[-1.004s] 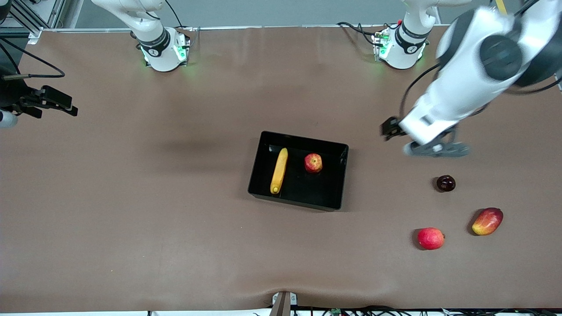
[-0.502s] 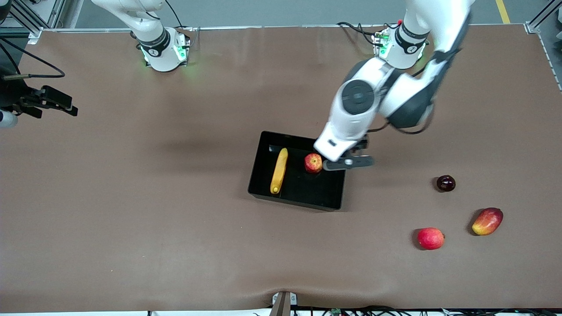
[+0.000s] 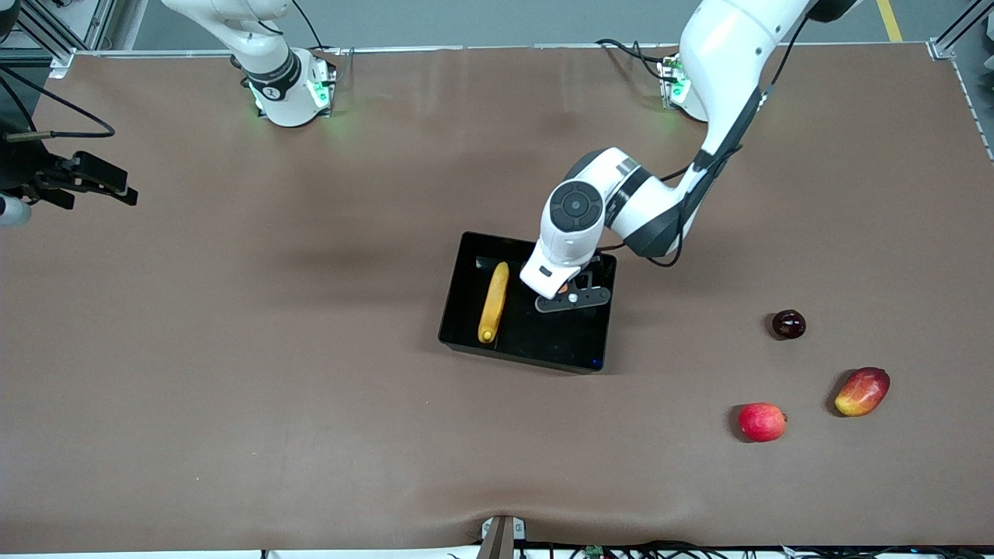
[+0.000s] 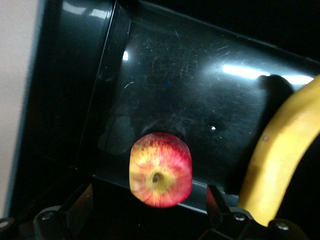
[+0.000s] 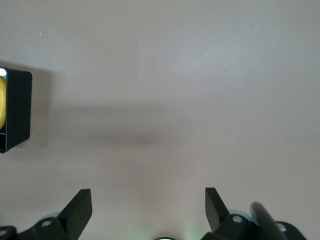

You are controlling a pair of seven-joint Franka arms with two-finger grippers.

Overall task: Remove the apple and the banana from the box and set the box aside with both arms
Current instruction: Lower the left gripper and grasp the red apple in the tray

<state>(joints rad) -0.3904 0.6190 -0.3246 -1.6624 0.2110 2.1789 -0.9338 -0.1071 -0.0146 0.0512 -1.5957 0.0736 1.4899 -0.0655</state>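
The left hand (image 3: pixel 573 297), fingers spread, hangs over the apple (image 4: pixel 160 169) in the black bin (image 3: pixel 466 310) (banana (image 3: pixel 493 302) alongside). The right hand (image 5: pixel 147 207) waits, spread, over bare bench (image 3: pixel 233 388).

A plain red fruit (image 3: pixel 762 421), a mango (image 3: pixel 862 392) and perhaps a dark plum (image 3: pixel 788 324) lie apart on the brown table (image 3: pixel 233 349).

Left gripper (image 3: pixel 572 298) over box (image 3: pixel 528 341)

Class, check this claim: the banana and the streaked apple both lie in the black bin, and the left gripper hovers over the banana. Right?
Not quite. The left gripper hovers over the apple, not the banana; the left wrist view shows it. Both fruits do lie in the black bin.
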